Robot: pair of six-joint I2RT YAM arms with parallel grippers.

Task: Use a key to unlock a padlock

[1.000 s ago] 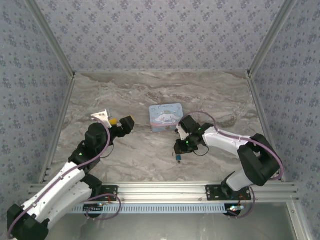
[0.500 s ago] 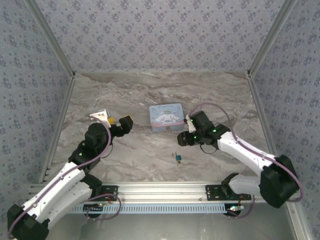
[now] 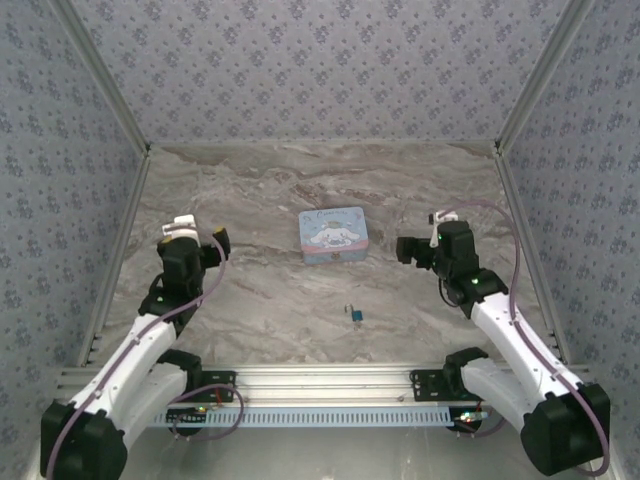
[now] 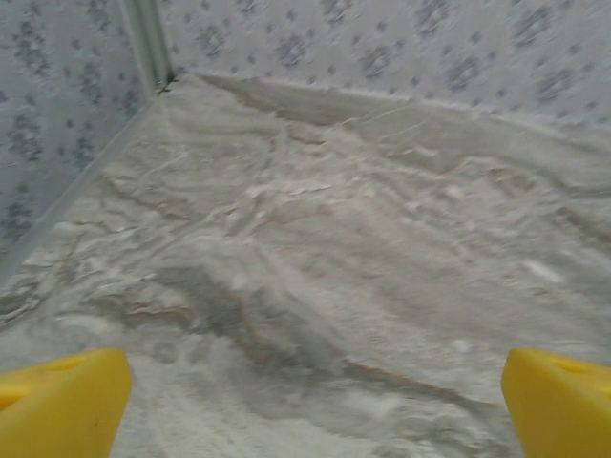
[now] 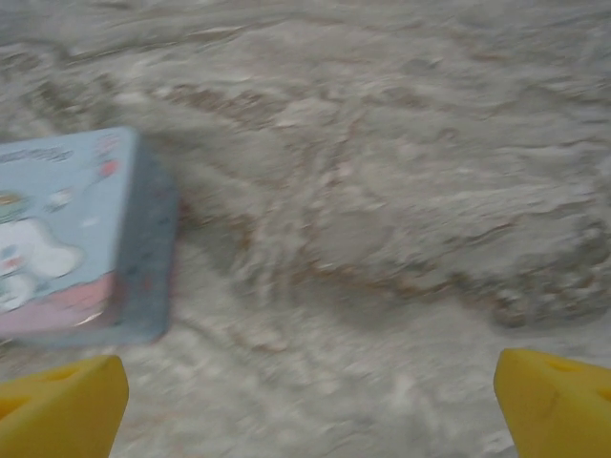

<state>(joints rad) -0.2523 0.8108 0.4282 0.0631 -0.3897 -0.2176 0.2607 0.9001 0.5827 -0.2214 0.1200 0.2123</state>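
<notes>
Jaws of the left gripper (image 4: 305, 412) are spread wide, as seen from the left wrist: its yellow fingertips (image 4: 59, 401) sit at the two lower corners of that view, with only bare table between them. Nothing is held or touched. Jaws of the right gripper (image 5: 305, 410) are spread equally wide, its yellow fingertips (image 5: 57, 405) likewise at the lower corners, and nothing is gripped there either.

From above, the left gripper (image 3: 203, 240) is seen raised over the left part of the marbled table (image 3: 250, 300), and the right gripper (image 3: 408, 248) over the right part, pointed to the back, with the tin off to its left.

A light-blue cartoon-printed tin (image 3: 333, 235) lies flat near the middle of the table, to the far side of the padlock; from the right wrist its right-hand wall and lid (image 5: 76, 229) are seen at the left, apart from the fingertips.

The padlock (image 3: 355, 315) lies on the open table nearer than the tin, between the two arms and well apart from both grippers, with nothing lying between it and either gripper. The key is too small to be told apart from it.
</notes>
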